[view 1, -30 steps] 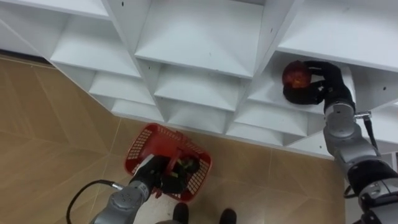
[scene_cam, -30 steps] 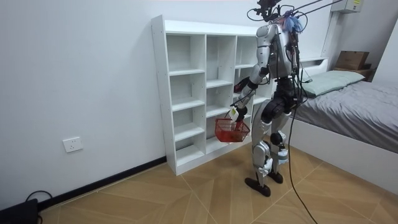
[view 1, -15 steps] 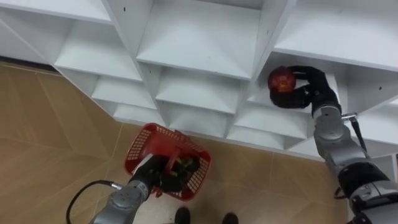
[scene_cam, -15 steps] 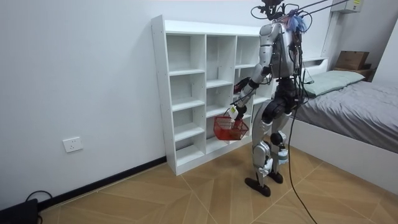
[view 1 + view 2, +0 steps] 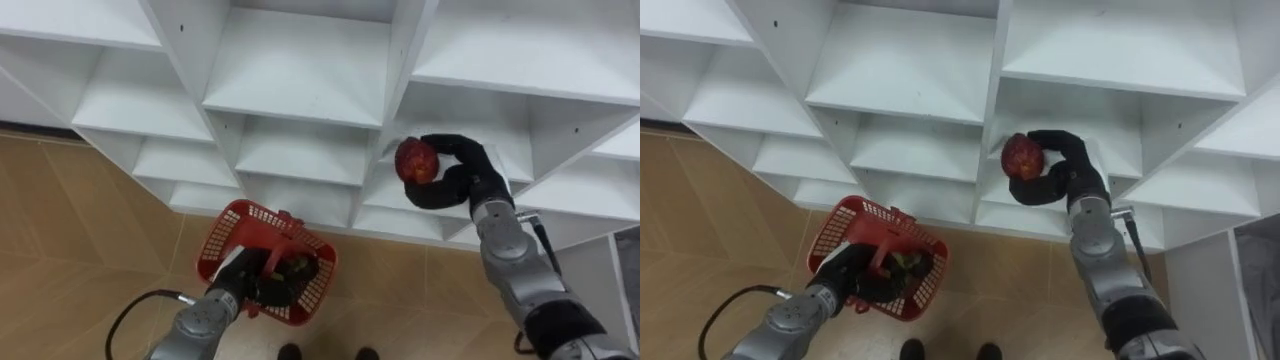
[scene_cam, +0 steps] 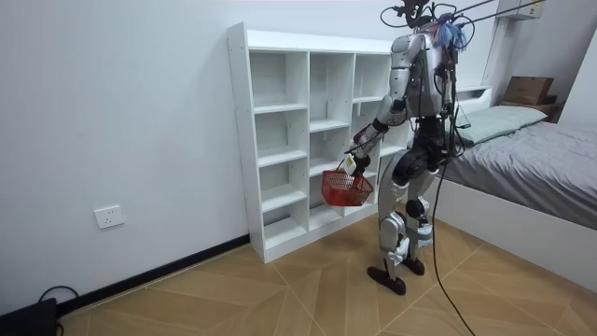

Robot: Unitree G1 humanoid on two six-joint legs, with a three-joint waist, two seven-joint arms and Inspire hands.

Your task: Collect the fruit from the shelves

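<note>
My right hand [image 5: 455, 175] is shut on a red apple [image 5: 415, 161] and holds it in the air in front of the white closet [image 5: 300, 70], just outside a right-column compartment. Below and to the left, my left hand [image 5: 248, 282] is shut on the handle of a red wire basket [image 5: 262, 258] that hangs above the wooden floor. Dark fruit lies inside the basket. In the room view I stand facing the closet [image 6: 308, 131] with the basket [image 6: 346, 189] held at thigh height. The right eye view shows the apple [image 5: 1022, 157] and the basket [image 5: 872, 259] too.
The closet's other compartments look bare. Wooden floor [image 5: 70, 250] spreads to the left below the shelves. A bed [image 6: 532, 159] stands behind me on the room view's right, and a wall socket [image 6: 109, 217] sits low on the wall.
My right hand has drawn the apple out of the right compartment, leftward and toward me. The basket stays in my left hand, shifted only slightly.
</note>
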